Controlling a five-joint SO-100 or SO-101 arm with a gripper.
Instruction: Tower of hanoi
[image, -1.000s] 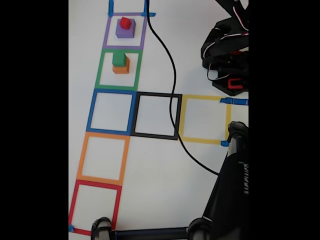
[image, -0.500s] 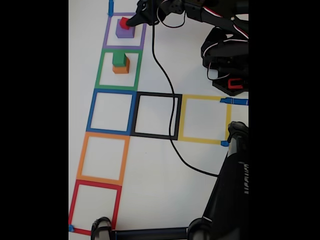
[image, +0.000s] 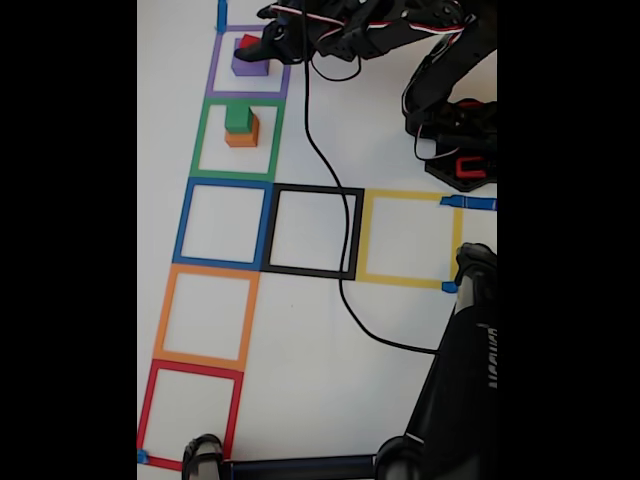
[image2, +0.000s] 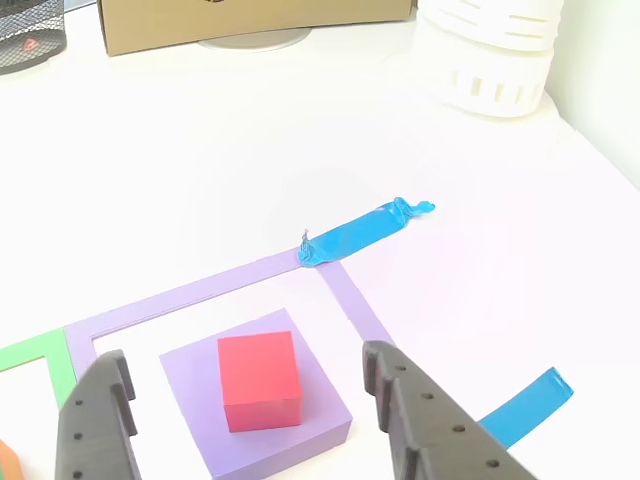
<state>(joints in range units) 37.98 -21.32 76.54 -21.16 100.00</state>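
A small red cube with smooth flat sides is seen sitting on top of a wide, flat purple square block. Both are placed inside a square outline made of purple tape on the smooth white table. In the other view, the dark grey gripper is held over the stack with its two fingers spread wide apart, one on each side of the red cube. Nothing is being pinched, and the fingers are not touching the cube. Small round holes are seen along the inner faces of the fingers.

In the fixed view, the black gripper is reached in from the right over the purple block. Just below it, a small green cube is stacked on an orange block inside a green tape square. More tape squares are laid out in blue, black, yellow, orange and red. A thin black cable is curved across the table.

Crinkled strips of blue tape are stuck by the purple corner.
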